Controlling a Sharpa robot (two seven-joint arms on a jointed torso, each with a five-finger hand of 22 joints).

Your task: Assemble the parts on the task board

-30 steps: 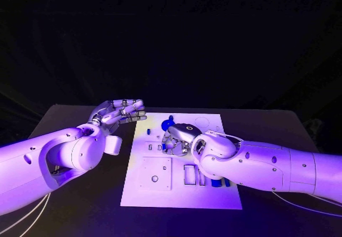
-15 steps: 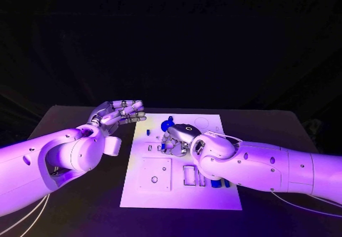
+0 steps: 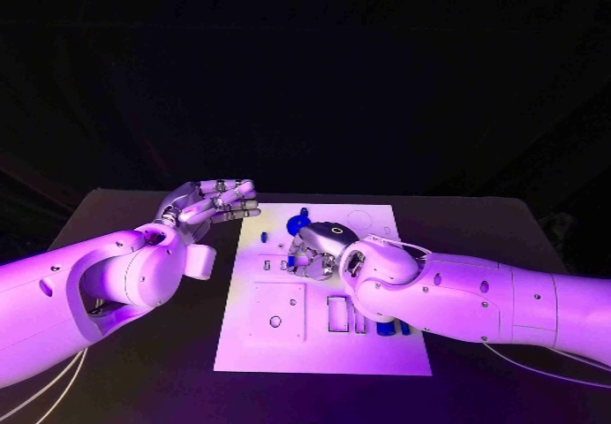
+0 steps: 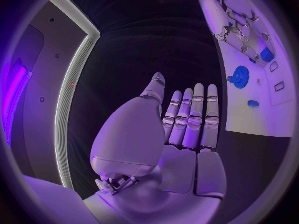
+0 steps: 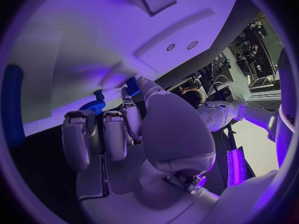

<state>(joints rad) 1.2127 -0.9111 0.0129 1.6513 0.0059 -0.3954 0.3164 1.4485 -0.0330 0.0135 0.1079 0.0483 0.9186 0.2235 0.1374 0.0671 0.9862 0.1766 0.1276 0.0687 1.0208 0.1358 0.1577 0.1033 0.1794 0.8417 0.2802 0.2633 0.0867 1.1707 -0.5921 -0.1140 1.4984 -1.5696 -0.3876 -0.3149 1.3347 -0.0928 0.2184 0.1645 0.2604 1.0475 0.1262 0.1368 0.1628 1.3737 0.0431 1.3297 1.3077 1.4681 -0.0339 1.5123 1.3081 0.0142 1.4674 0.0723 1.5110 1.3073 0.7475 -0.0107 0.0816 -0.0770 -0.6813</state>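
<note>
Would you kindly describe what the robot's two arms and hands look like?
Both arms are smooth white shells with rounded joints and small dark round marks. The left robot hand and the right robot hand are white and silver with segmented fingers. Thin pale cables trail beneath the right arm.

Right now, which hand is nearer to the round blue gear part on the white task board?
The right hand. It hangs over the white task board, just beside the round blue gear part. The left hand is held off the board's edge, fingers extended, holding nothing.

Head camera looks down; both wrist cameras, close behind their hands, share the task board point(image 3: 319, 300).
</note>
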